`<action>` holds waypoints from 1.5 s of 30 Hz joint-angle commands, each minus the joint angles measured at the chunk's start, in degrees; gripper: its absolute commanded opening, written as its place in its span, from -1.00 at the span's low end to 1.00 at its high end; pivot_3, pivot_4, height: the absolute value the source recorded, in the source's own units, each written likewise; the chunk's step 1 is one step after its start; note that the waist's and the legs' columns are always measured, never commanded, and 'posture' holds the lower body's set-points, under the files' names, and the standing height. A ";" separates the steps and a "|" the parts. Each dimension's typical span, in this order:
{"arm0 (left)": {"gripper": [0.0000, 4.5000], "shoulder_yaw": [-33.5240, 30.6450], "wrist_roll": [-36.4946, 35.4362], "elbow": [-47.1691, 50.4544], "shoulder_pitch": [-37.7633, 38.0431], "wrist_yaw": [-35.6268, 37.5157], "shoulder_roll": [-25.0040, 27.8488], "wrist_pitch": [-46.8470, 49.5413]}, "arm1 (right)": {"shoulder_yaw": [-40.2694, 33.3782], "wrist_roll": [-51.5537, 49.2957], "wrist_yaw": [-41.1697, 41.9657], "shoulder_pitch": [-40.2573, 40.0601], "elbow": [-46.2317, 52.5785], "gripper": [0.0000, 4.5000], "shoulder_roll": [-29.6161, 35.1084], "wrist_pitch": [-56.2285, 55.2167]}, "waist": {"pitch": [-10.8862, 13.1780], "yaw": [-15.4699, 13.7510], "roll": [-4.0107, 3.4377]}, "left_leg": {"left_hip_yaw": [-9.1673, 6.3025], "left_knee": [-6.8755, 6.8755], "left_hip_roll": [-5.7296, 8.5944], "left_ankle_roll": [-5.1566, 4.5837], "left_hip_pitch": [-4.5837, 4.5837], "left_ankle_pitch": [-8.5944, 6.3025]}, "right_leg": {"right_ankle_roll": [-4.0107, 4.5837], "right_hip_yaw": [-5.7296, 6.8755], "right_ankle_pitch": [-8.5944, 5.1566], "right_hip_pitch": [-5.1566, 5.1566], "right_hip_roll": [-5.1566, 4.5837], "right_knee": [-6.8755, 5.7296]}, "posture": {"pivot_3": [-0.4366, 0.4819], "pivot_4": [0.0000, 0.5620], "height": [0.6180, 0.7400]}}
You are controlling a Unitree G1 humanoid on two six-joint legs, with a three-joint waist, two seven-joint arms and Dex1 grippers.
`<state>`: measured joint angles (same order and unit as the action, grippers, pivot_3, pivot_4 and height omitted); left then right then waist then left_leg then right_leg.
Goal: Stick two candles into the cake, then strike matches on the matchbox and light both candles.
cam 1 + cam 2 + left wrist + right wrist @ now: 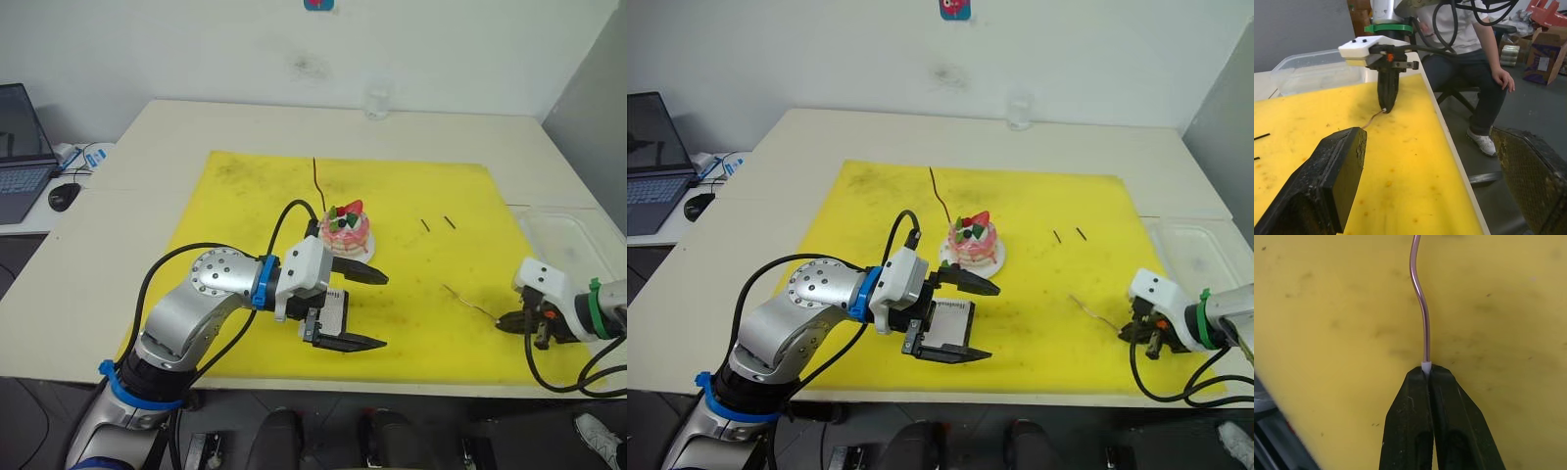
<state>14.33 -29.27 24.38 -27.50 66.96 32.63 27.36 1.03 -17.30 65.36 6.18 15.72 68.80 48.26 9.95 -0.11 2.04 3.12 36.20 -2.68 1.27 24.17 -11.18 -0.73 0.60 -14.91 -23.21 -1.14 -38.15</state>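
The pink cake (345,233) on its small white plate stands mid-mat. The dark red candle (318,186) rises from its far left side. My left gripper (384,311) is open just in front of the cake, its black fingers (1327,181) spread over the white matchbox (948,328), which lies flat on the mat. The tan candle (465,299) lies on the mat at the near right. My right gripper (511,323) is shut on its white end, the fingertips (1420,382) pressed together around it. Two short dark matches (425,225) lie right of the cake.
The yellow mat (245,196) covers the table's middle. A clear plastic tub (573,235) sits at the right edge and a glass (378,103) at the back. A laptop (20,147) and mouse (64,196) are far left. A seated person (1479,49) is beyond the table's right side.
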 commanded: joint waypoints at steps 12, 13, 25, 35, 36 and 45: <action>1.00 -5.12 -2.35 1.49 1.17 -2.60 1.66 0.55 | -6.87 -13.57 -6.77 17.47 4.93 -0.99 -15.57 4.19 | 0.03 0.96 0.05 | 0.10 -0.01 0.00 0.00 -0.20 0.00 | 0.03 -0.06 0.05 0.02 0.11 -0.06 | -0.05 -0.47 1.00; 1.00 -5.92 -2.74 1.51 1.46 -3.45 1.57 0.97 | -7.43 -13.80 -9.59 19.31 4.47 -0.99 -18.87 4.13 | 0.03 1.00 0.06 | 0.08 -0.01 0.00 0.00 -0.20 0.00 | 0.04 -0.04 0.07 0.02 0.14 -0.06 | -0.05 -0.47 1.00; 1.00 -13.46 -1.15 4.09 10.12 -26.30 -7.95 1.88 | -3.61 -2.23 -30.16 24.31 -9.49 -0.99 -53.25 -30.54 | 0.00 0.30 0.06 | -0.02 -0.04 -0.08 0.01 0.07 0.01 | 0.01 -0.15 0.08 -0.06 -0.02 0.01 | -0.05 -0.47 1.00; 1.00 -14.20 -1.30 7.02 13.57 -32.20 -7.44 3.18 | -1.29 -3.59 -32.47 20.80 -10.95 -0.99 -61.32 -35.47 | -0.01 0.28 0.06 | 0.03 -0.01 -0.10 0.00 -0.15 0.02 | 0.06 -0.15 0.07 -0.05 -0.02 -0.37 | -0.05 -0.47 1.00; 1.00 -14.24 -1.39 7.14 13.73 -32.24 -7.24 3.21 | -1.00 -3.34 -32.61 20.71 -11.17 -0.99 -61.63 -35.51 | -0.01 0.30 0.06 | 0.05 -0.01 -0.10 0.00 -0.22 0.02 | 0.09 -0.15 0.05 -0.05 -0.02 -0.44 | -0.05 -0.47 1.00; 1.00 -14.77 -1.87 7.28 14.75 -31.03 -4.63 3.19 | -0.75 -1.90 -33.91 22.22 -18.01 -0.99 -63.80 -38.82 | 0.00 0.48 0.05 | -0.01 -0.02 -0.10 -0.02 -0.41 0.04 | 0.36 -0.13 -0.03 -0.07 0.09 -0.79 | -0.05 -0.47 1.00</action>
<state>0.60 -30.33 29.15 -12.49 35.63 27.70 30.89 1.01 -19.10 31.86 26.48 -3.01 5.30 11.29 9.94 0.38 2.09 3.08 36.18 -2.78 1.25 23.77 -11.13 -0.37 0.48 -14.95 -23.28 -1.05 -38.94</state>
